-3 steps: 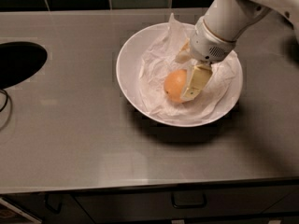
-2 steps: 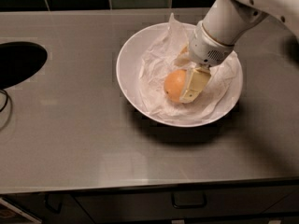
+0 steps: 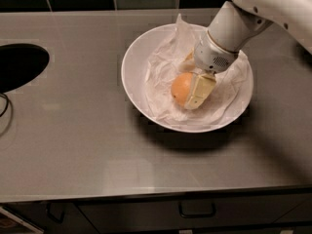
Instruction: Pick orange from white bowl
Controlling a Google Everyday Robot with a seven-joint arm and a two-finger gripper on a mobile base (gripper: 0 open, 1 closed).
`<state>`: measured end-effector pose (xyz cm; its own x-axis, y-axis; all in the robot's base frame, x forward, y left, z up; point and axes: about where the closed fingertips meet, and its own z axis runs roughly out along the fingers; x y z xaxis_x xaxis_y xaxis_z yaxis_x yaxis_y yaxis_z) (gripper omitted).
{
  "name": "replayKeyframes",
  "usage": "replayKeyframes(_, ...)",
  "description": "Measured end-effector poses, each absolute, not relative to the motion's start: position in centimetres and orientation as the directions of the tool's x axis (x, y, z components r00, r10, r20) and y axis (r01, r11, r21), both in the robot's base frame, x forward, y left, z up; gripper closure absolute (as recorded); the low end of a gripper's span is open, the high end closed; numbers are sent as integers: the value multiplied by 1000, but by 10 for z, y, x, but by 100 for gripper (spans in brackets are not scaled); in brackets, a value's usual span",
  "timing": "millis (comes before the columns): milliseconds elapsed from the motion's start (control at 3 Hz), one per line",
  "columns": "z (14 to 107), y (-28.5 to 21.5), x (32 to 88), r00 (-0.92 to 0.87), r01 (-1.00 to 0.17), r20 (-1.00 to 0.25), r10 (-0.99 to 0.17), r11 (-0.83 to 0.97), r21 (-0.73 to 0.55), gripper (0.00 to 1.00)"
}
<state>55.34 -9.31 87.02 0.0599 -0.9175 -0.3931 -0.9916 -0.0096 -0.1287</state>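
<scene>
Hand [image 3: 192, 84] sat in the bowl [image 3: 134, 77] against the orange [image 3: 179, 87]; clamped or not, I couldn't tell. A centred squeeze and straight lift off the paper [image 3: 161, 62] looked wisest.

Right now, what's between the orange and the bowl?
Crumpled paper lies between the orange and the bowl, seen in the camera view. The gripper is down in the bowl, at the orange.

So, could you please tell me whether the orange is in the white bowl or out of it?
In. The orange rests on crumpled paper inside the white bowl, with the end effector down beside it.
</scene>
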Motion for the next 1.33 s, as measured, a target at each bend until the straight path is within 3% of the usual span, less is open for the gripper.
replayKeyframes(333, 865, -92, 555, 60, -993, -397, -916, -14, -118, 27)
replayKeyframes(1333, 855, -88, 555, 63, -995, -402, -914, -27, -96, 93)
